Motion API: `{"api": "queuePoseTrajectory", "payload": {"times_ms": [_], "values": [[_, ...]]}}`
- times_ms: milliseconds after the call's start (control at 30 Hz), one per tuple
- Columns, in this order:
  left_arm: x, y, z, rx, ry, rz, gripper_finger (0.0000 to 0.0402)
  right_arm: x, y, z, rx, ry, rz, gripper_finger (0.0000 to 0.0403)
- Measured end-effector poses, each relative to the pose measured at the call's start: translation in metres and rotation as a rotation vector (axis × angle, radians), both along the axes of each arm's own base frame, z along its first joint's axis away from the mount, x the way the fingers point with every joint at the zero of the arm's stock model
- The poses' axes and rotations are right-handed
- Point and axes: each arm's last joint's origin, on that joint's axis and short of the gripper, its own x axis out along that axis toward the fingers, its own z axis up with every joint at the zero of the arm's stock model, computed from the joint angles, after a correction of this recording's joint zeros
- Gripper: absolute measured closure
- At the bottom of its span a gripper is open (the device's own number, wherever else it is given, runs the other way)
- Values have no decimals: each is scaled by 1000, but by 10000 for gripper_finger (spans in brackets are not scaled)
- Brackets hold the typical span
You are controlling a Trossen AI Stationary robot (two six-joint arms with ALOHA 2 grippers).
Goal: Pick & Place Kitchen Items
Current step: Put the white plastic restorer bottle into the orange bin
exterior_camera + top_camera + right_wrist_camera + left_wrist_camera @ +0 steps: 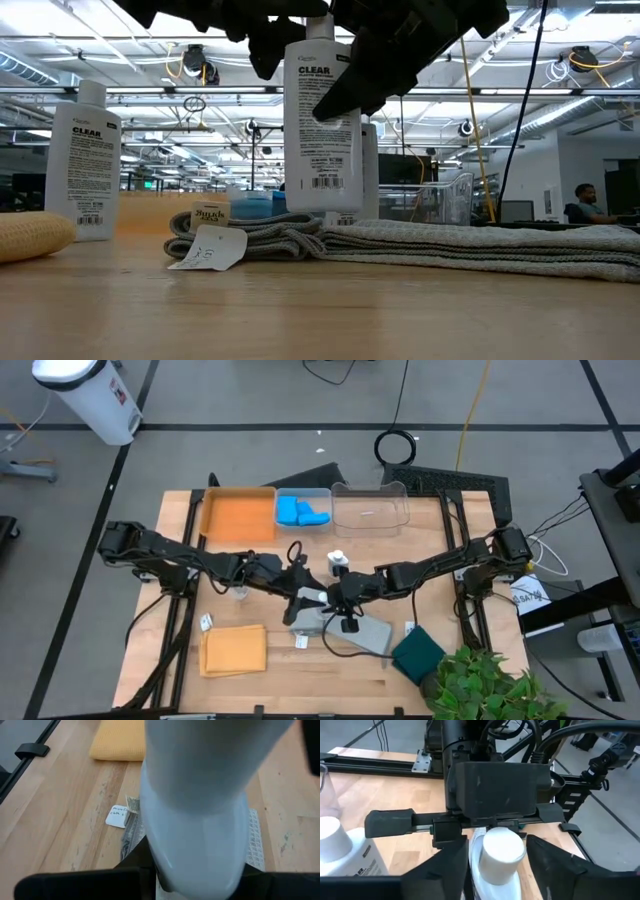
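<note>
Items spread across the table (180,510)

Tray (238,515) and 2 bins (303,495) line the far edge; 3 cloths (234,650) lie along the near edge.

Open-plan lab: exposed ceiling ducts (190,60), taped floor (300,426), distant desks

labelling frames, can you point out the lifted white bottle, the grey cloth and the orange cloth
lifted white bottle (322,120): low view, on its printed label
grey cloth (470,245): low view, on its folded top layer
orange cloth (233,650): high view, at its middle
</note>
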Motion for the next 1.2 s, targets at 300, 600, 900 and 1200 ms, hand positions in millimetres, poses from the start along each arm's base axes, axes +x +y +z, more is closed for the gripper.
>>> {"api": "queuePoseTrajectory", "payload": {"times_ms": [300,600,900,1200], "values": [[11,-1,-13,0,-8,2,235,0,0,0,-2,0,-2,338],[12,2,-10,0,-38,12,266,-1,0,-1,-1,9,-6,334],[8,3,-5,14,-37,35,282,2,0,2,9,-29,-7,307],[-43,14,47,115,-68,185,284,7,-3,14,-27,-145,-75,233]]}}
